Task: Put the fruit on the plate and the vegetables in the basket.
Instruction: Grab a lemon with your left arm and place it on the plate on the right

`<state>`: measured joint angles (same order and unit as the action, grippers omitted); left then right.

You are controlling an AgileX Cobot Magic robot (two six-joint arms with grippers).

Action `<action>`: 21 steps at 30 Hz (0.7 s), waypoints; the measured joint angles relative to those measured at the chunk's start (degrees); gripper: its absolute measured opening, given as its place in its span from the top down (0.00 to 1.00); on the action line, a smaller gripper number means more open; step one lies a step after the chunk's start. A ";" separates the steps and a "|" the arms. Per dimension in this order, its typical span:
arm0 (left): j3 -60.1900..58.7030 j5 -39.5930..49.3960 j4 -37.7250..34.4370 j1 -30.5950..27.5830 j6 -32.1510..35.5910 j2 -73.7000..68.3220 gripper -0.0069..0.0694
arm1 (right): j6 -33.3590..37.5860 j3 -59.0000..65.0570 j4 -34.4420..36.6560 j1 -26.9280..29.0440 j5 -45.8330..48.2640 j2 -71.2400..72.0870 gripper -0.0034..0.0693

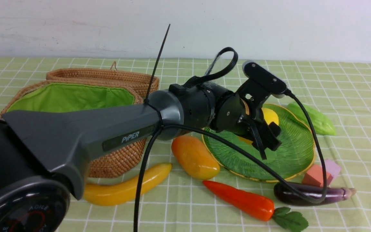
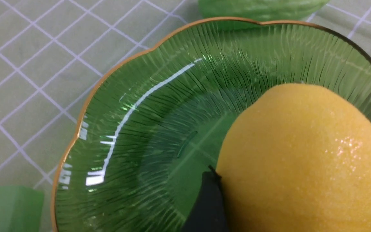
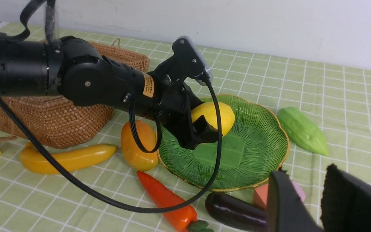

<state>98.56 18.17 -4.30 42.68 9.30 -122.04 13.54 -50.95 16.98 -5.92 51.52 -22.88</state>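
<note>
1 green checked cloth (image 1: 349,83) lies under all that we see. Across it stretches the left arm (image 1: 76,138), from the near left corner to the plate.

Next in size, the basket (image 1: 121,158) stands at the left with its lid back and its green lining showing; we cannot see its floor. The plate (image 1: 295,151) sits to its right, apart from it.

The banana (image 1: 124,187) lies along the basket's near foot. The eggplant (image 1: 285,197) lies in front of the plate's right side, and the carrot (image 1: 240,199) lies just left of it, with its leaves toward the eggplant. The mango (image 1: 195,158) lies between basket and plate, just beside the plate's rim. The gourd (image 1: 317,120) lies on the cloth at the plate's far right rim.

The lemon (image 1: 271,116) is over the plate's far half, inside the rim. The left claw (image 3: 208,124) straddles it with jaws set wide and 1 finger (image 2: 208,206) against its side. We cannot tell whether they squeeze it or merely flank it.

The right claw (image 3: 304,170), seen only from its own wrist, has its jaws partly apart with nothing between them.

2 small things come last: the red-orange block (image 1: 314,175) and the pink block (image 1: 333,167), between plate and eggplant.
</note>
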 joint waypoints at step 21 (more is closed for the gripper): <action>0.00 1.10 -3.44 -0.05 0.35 0.74 0.12 | 0.00 0.00 0.00 0.00 0.43 0.00 0.67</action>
<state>98.56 19.27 -7.74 42.63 9.65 -121.31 13.54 -50.95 16.98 -5.92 51.95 -22.88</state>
